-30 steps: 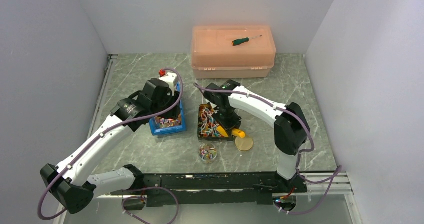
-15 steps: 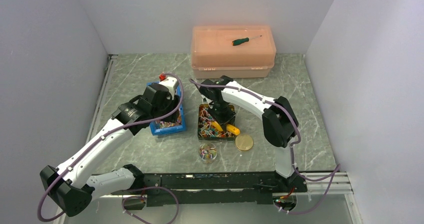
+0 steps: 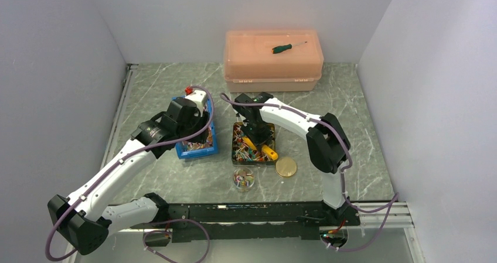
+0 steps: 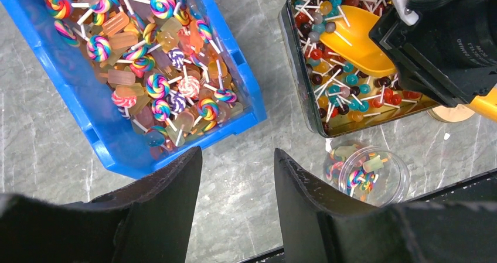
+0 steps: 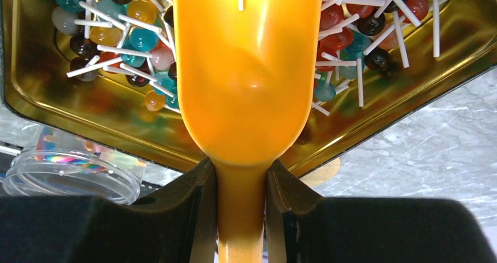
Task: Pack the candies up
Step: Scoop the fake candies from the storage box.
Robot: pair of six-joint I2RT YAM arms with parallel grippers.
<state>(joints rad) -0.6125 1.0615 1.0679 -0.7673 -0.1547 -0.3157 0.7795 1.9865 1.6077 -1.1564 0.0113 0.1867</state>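
Candies fill two containers. Swirl lollipops (image 4: 155, 84) heap in a blue bin (image 4: 76, 116); small ball lollipops (image 4: 334, 93) lie in a gold tin (image 5: 88, 116). My right gripper (image 5: 240, 166) is shut on the handle of an orange scoop (image 5: 246, 69), whose bowl rests low in the tin among the candies (image 5: 117, 34). A clear jar (image 4: 390, 184) holding a few candies stands in front of the tin. My left gripper (image 4: 237, 154) hangs open over bare table between the bin and the jar, holding nothing.
A pink lidded box (image 3: 273, 69) stands at the back with a green-handled screwdriver (image 3: 282, 48) on top. A round gold lid (image 3: 286, 167) lies right of the jar (image 3: 244, 179). White walls close in on three sides.
My right gripper has carried the scoop leftward from the tin's right edge into the candies. The left arm drew back slightly early on, then held still.
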